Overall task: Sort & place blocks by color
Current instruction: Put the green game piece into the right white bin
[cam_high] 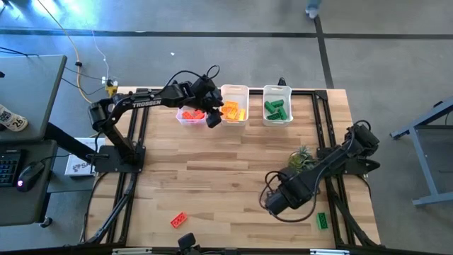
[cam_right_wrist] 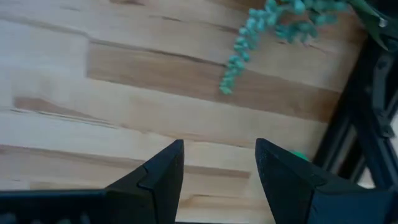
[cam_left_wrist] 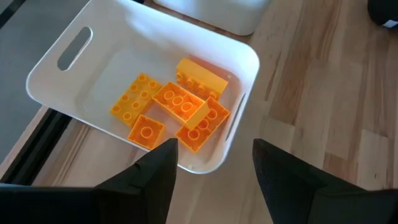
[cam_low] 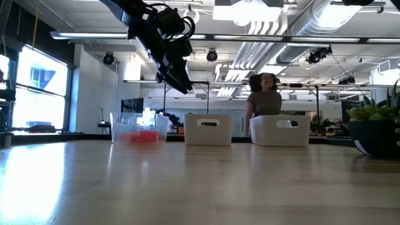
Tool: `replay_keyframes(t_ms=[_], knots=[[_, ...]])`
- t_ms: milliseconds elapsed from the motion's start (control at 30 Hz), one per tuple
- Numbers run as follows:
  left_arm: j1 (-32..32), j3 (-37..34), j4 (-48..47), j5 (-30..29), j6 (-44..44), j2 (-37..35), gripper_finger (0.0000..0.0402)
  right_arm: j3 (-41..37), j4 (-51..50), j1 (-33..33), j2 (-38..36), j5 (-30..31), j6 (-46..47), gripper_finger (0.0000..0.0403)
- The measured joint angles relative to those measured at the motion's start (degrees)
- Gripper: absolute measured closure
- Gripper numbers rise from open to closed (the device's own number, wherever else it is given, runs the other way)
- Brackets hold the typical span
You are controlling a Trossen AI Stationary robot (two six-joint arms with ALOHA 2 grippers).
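While both arms hang over the tabletop, the scene reads:
Blocks [cam_left_wrist: 180, 109]: orange-yellow ones lie in the middle bin [cam_high: 234, 103] at twelve o'clock; red ones fill the bin [cam_high: 190, 116] just beside it toward nine; green ones fill the bin [cam_high: 277, 104] toward three.
Stray blocks: a red block [cam_high: 178, 220] lies at seven o'clock near the front edge; a green block [cam_high: 322, 220] lies at five o'clock.
Left pincer [cam_left_wrist: 214, 155]: released, nothing between its fingers, above the near rim of the orange-yellow bin.
Right pincer [cam_right_wrist: 219, 163]: released, nothing grasped, well above bare wood at four o'clock, near the plant sprig [cam_high: 301, 157].
Tabletop [cam_high: 226, 177]: pale wooden planks.
Beyond: a person [cam_low: 265, 95] behind the bins.
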Motion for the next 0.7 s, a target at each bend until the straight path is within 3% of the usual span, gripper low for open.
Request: replay_keyframes(t_ms=[500,700], knots=[[-3.0,0.0,-2.5,-2.2,-5.7,-1.0,0.0206,0.0,-7.7,0.8,-1.5,-0.8,-4.5,0.0217],[-4.3,0.0,-8.9,-6.7,-8.4,-3.8,0.0206,-0.1,-7.8,1.6,-5.2,4.9,-6.4,0.0217]])
